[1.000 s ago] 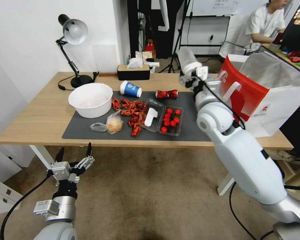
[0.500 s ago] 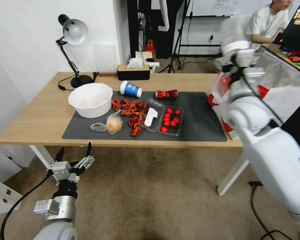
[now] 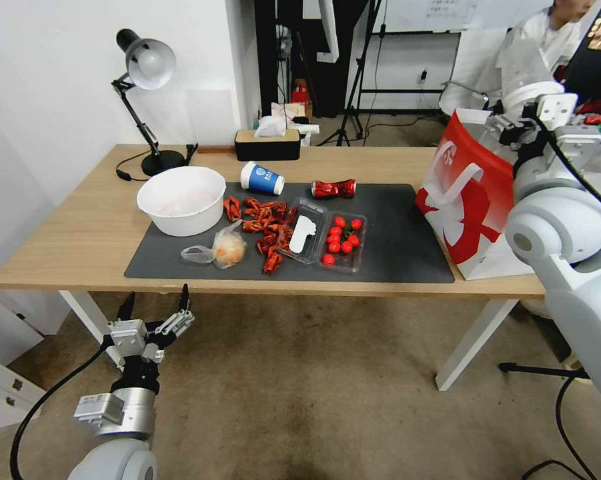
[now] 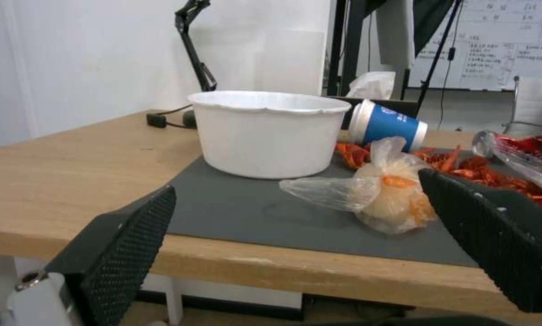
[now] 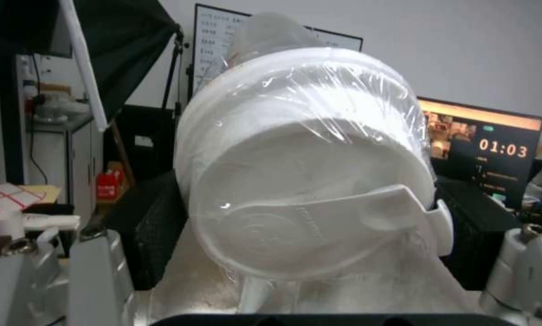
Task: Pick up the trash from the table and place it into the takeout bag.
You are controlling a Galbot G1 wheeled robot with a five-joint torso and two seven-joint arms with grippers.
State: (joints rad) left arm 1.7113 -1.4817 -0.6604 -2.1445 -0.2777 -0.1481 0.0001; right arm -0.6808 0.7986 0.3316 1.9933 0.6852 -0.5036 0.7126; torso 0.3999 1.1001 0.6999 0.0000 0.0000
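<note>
The right gripper is clamping the clear white-lidded cup and has swung from beside the takeout bag to above its open mouth, so the drop looks close. The left gripper is waiting open in front of the bench edge, facing the clear plastic bag with orange lump.
</note>
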